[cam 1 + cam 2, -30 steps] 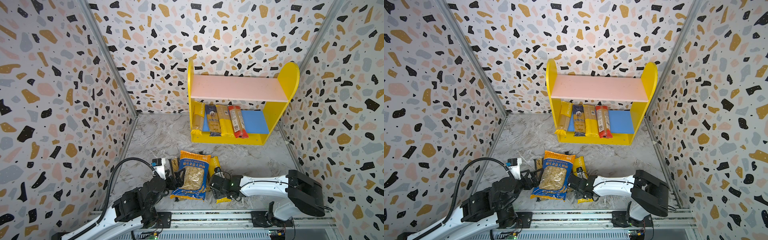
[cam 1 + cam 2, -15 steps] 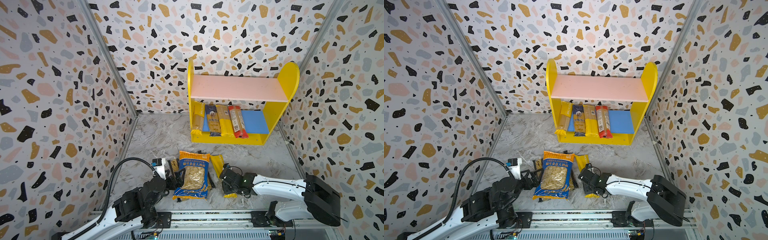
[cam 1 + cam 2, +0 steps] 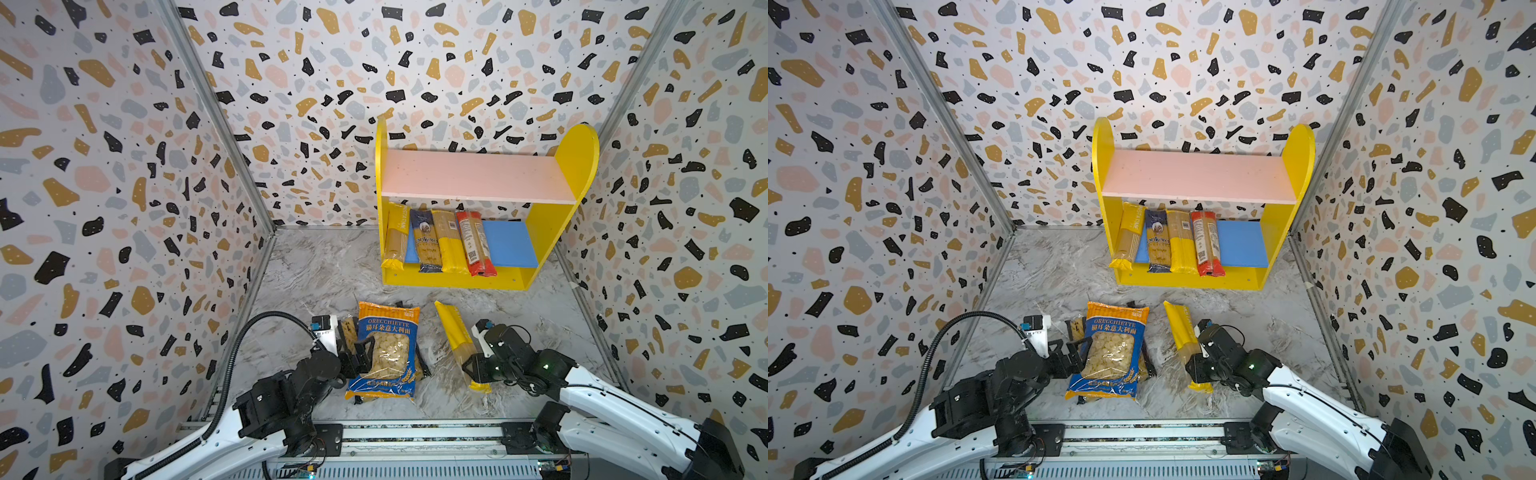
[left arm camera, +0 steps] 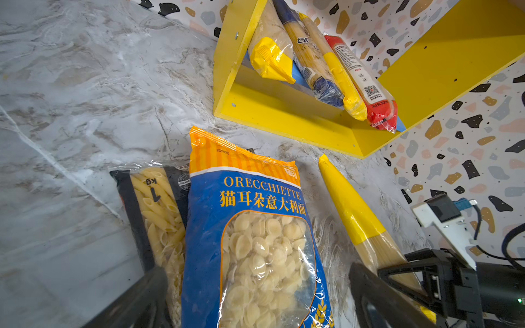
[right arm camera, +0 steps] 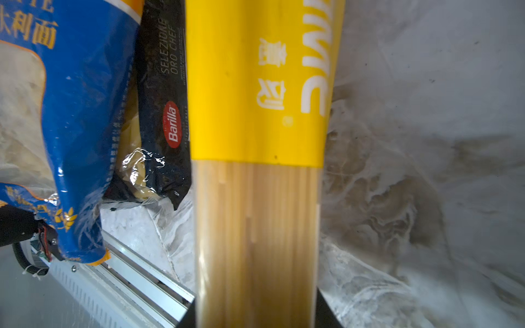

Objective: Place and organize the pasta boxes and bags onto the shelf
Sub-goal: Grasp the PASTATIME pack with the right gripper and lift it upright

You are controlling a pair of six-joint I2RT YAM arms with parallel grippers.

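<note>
Since a second ago the yellow spaghetti pack [image 3: 455, 332] has swung right, clear of the orecchiette bag [image 3: 386, 353], pointing toward the shelf. Left gripper [image 3: 357, 351] sits at that bag's left edge, jaws wide. Right gripper [image 3: 471, 365] pinches the pack near its front end; gripped so far off-centre, it could droop or slip when lifted toward the shelf [image 3: 575, 166] at the back edge. Wrist views show the Barilla bag [image 5: 167, 119] under the orecchiette bag; top views barely do

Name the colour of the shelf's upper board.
The upper board is pink, clearest in a top view.
</note>
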